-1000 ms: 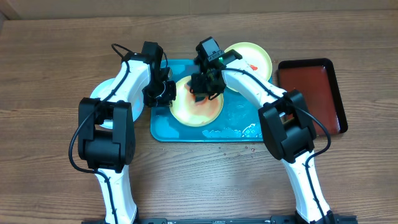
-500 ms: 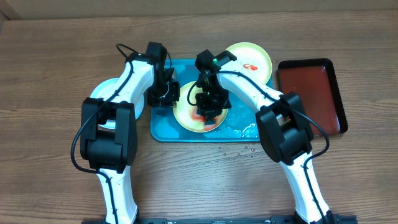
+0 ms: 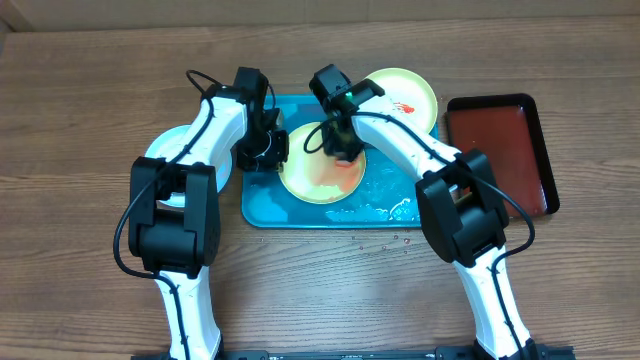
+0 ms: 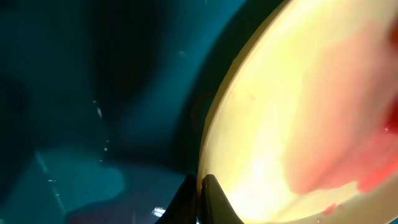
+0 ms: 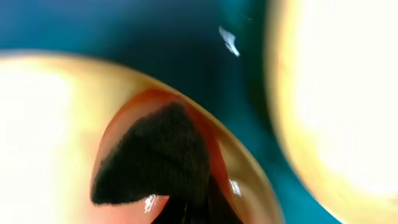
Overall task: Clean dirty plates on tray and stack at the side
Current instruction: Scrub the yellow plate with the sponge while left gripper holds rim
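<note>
Plate (image 3: 305, 182) gripped by left tool (image 4: 200, 194); only wrist view shows right tool (image 3: 343, 150) clenching sponge (image 5: 155, 158).

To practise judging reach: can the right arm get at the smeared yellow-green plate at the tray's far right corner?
Probably yes. The smeared plate lies close beside the right hand, with nothing lying on it. But that hand is shut on a dark sponge against the centre plate.

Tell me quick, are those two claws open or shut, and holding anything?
Left gripper: closed, pinching the rim of the yellow plate.
Right gripper: closed on a dark sponge, pressed onto that plate.
</note>
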You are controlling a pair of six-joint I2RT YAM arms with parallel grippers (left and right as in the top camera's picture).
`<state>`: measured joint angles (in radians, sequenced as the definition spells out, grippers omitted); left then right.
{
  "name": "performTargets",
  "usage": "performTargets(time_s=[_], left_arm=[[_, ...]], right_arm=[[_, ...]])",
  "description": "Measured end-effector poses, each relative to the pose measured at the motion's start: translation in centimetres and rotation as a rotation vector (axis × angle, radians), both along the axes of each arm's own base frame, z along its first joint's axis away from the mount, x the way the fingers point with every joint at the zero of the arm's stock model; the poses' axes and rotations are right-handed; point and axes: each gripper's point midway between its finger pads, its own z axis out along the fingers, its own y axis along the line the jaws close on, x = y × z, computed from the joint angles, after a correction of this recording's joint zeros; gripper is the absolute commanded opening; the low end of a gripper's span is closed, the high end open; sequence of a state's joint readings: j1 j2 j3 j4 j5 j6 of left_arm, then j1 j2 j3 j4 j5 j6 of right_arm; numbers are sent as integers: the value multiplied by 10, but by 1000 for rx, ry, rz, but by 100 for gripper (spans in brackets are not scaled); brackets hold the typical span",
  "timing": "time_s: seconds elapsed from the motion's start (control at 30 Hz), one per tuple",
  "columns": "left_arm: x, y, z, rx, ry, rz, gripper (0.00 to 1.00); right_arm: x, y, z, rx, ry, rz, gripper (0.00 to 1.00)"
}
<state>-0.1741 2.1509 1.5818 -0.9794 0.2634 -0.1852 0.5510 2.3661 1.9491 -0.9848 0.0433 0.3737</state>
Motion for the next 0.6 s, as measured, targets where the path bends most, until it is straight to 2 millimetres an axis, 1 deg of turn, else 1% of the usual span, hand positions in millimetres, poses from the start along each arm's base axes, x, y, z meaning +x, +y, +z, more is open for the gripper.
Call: performTargets(time_s=[0.07, 0.1, 0.13, 0.2, 0.3, 0.43, 0.57, 0.6], left_arm=[[0, 2, 0, 2, 0, 3, 4], [1, 3, 0, 4, -1, 6, 4], [1, 4, 0, 6, -1, 7, 4], [1, 6, -1, 13, -2, 9, 4], [2, 7, -1, 15, -3, 11, 4], [2, 7, -1, 13, -5, 11, 4], [2, 6, -1, 13, -5, 11, 4], [2, 6, -1, 12, -5, 11, 4]], right_arm=[[2, 17, 0, 99, 5, 17, 4], [0, 25, 0, 144, 21, 27, 4], [-5, 34, 0, 188, 49, 40, 4], [-15, 43, -1, 239, 100, 57, 4], [-40, 53, -2, 293, 207, 93, 4], [-79, 57, -2, 296, 349, 138, 4], [-105, 53, -2, 272, 445, 176, 4], [-108, 51, -2, 264, 455, 182, 4]])
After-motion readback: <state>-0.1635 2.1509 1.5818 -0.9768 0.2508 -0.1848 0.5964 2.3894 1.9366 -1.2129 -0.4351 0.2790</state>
